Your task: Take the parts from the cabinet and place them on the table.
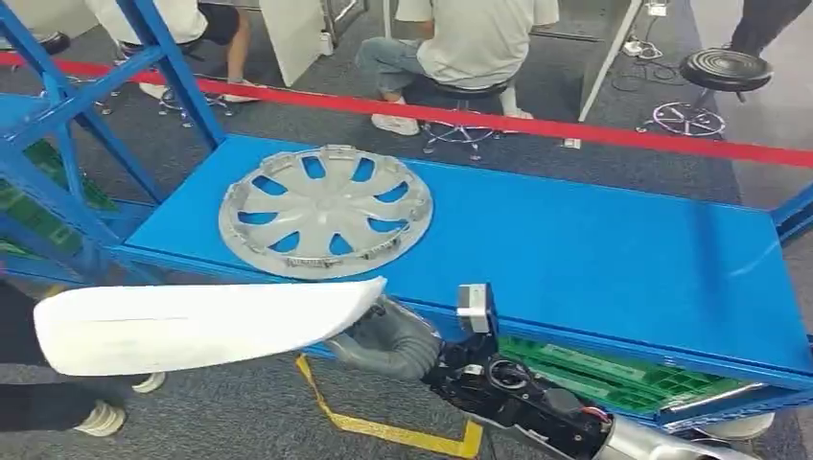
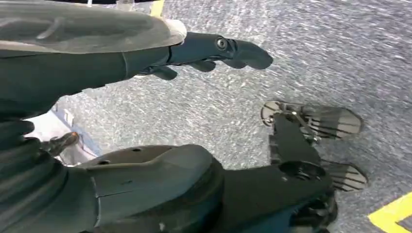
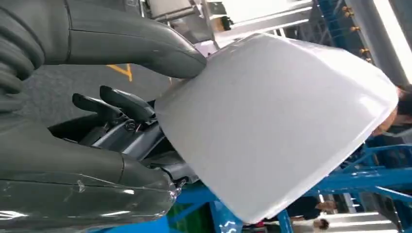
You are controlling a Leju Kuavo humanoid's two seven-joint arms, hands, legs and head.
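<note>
A long white curved panel [image 1: 201, 326] hangs in front of the blue table's near edge, stretching out to the left. My right hand [image 1: 383, 335] grips its right end from below. In the right wrist view the thumb [image 3: 136, 43] lies on one face of the white panel [image 3: 277, 126] and dark fingers [image 3: 116, 104] sit under it. A silver hubcap [image 1: 326, 211] lies flat on the left part of the blue table [image 1: 594, 259]. My left hand [image 2: 145, 58] hangs over grey carpet with its fingers [image 2: 228, 51] stretched out and nothing in them.
A blue rack frame [image 1: 67, 144] stands at the left. Green crates [image 1: 614, 374] lie on a shelf under the table. Behind a red tape barrier [image 1: 537, 125], people sit on stools [image 1: 460, 91]. Yellow floor tape [image 1: 383, 426] and a person's shoe [image 1: 101, 419] are near my feet.
</note>
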